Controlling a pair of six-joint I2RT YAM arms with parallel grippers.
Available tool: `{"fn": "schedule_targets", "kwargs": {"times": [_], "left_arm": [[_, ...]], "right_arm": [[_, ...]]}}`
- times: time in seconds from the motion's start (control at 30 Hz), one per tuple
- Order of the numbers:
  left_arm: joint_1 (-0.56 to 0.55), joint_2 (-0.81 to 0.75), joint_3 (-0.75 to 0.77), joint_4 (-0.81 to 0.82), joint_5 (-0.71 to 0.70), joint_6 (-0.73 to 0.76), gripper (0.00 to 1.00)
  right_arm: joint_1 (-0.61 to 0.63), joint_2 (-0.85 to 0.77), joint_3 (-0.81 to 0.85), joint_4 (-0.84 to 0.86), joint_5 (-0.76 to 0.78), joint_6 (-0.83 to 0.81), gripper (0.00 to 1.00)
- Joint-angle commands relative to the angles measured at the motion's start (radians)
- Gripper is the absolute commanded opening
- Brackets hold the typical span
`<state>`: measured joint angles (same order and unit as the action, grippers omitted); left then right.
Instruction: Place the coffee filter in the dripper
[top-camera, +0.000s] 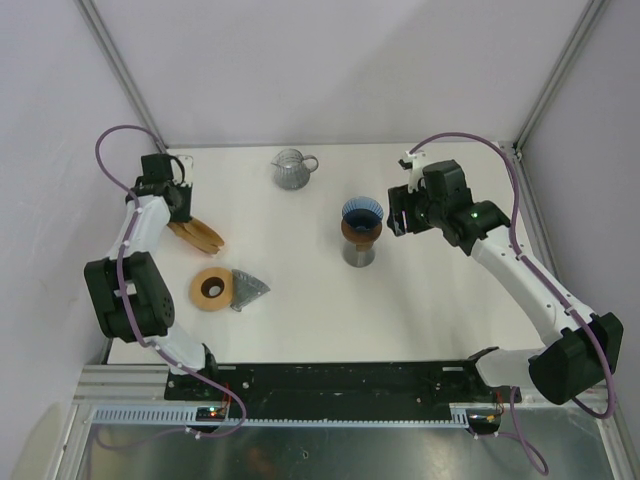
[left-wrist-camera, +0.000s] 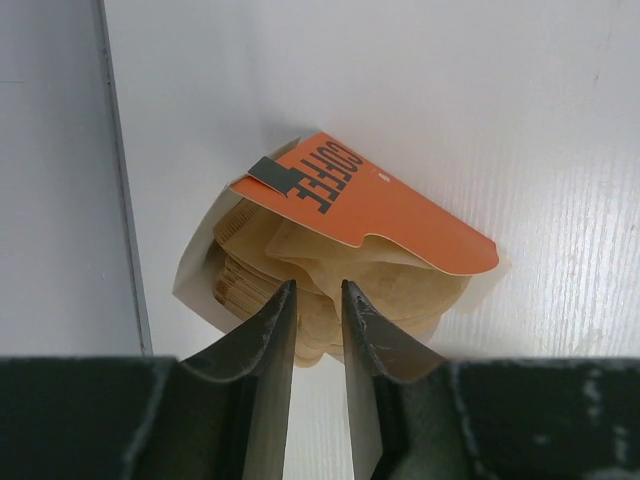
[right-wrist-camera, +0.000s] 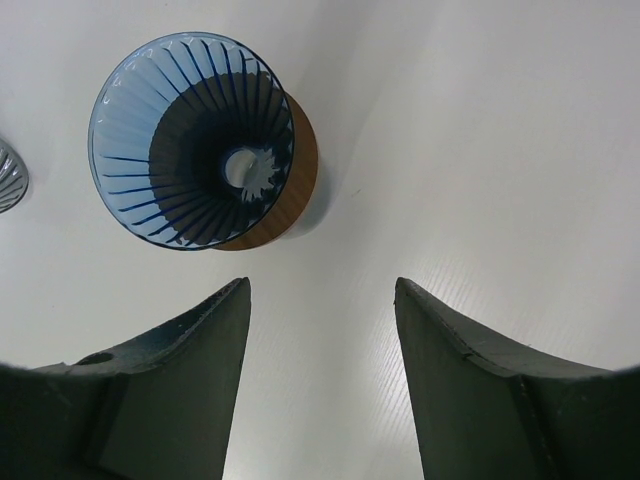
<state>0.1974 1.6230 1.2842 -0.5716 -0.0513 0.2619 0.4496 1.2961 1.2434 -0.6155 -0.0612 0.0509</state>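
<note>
A white tabletop (top-camera: 300, 330) with a faint streaked grain takes up the middle of the scene. Behind the tabletop stands a plain pale back wall (top-camera: 330, 70), and like panels close it in: a left panel (top-camera: 50, 150) and a right panel (top-camera: 600, 160). A left post (top-camera: 120, 72) and a right post (top-camera: 563, 70), both grey metal, rise from the tabletop's far corners. A black rail (top-camera: 340, 380) runs along the tabletop's near edge. Nearer than that lie a slotted strip (top-camera: 330, 416) and a dull metal sheet (top-camera: 380, 455). A thin grey strip (left-wrist-camera: 125, 200) borders the tabletop's left edge. The light is soft and even, and shadows are weak.
</note>
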Motion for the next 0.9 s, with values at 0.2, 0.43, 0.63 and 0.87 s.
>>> {"fn": "schedule_targets", "kwargs": {"times": [0.2,0.43,0.63,0.87], "left_arm": [[0.012,0.025,0.038,0.04,0.0,-0.015,0.29],[0.013,0.051,0.053,0.042,0.016,-0.023,0.28],[0.013,0.065,0.063,0.044,0.026,-0.027,0.25],[0.012,0.065,0.067,0.05,0.034,-0.032,0.16]], "right_arm": [[-0.012,-0.024,0.003,0.028,-0.013,-0.01,0.64],[-0.017,-0.017,0.003,0.028,-0.022,-0.01,0.64],[-0.02,-0.006,0.003,0.026,-0.026,-0.011,0.64],[-0.021,-0.003,0.004,0.025,-0.029,-0.011,0.64]]}}
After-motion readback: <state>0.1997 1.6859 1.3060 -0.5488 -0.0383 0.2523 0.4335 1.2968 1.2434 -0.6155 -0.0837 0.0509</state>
